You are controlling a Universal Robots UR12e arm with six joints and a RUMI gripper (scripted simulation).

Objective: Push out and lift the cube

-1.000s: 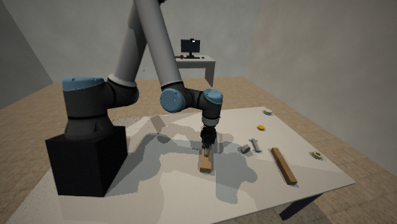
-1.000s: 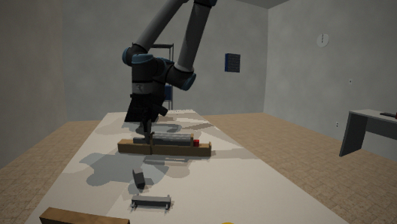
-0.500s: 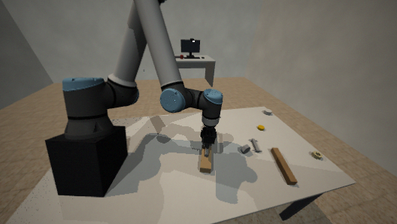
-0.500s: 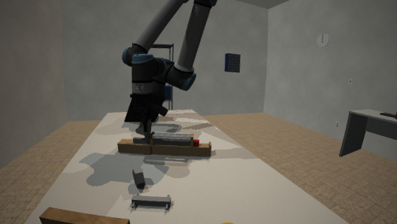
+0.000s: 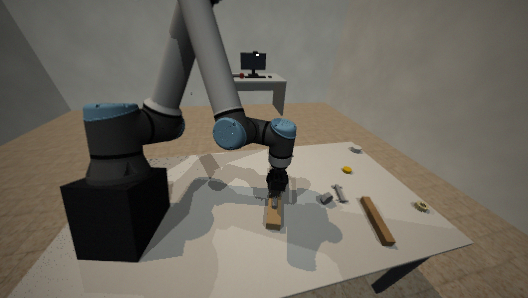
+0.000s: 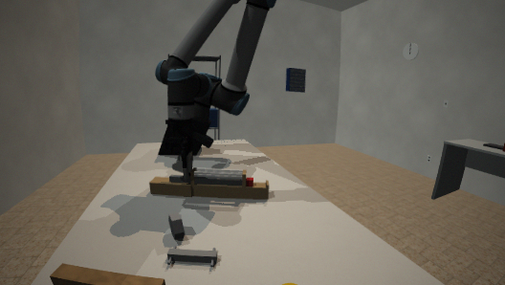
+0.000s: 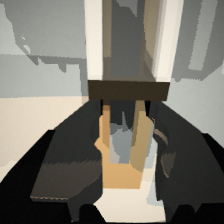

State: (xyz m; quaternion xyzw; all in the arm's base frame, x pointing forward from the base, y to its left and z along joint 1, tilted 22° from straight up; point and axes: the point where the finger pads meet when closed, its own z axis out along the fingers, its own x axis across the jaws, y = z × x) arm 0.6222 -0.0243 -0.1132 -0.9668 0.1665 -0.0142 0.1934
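Top view: the gripper (image 5: 274, 193) (image 6: 186, 179) (image 7: 123, 96) stood over the wooden channel (image 5: 273, 223) (image 6: 220, 192) (image 7: 121, 180); a wooden bar (image 5: 377, 220) (image 6: 107, 275) lay well apart.

Exterior view: the red cube (image 6: 250, 182) showed at the channel's ledge end—outside the roofed section, below roof height. The raised lip (image 6: 267, 186) stood beyond it.

Wrist view: jaws slightly open, gripping nothing—grey bar (image 5: 274, 202) (image 6: 176, 178) (image 7: 120, 145) visible between them.

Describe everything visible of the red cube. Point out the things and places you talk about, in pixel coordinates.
The red cube (image 6: 250, 182) shows only in the exterior view, as a small, plain, bright red block with a smooth-looking face. It is at the channel's raised-lip end, just past the roofed section and short of the lip. The wooden side hides its lower part, so what it rests on cannot be seen. The jaws are at the opposite end, away from it.
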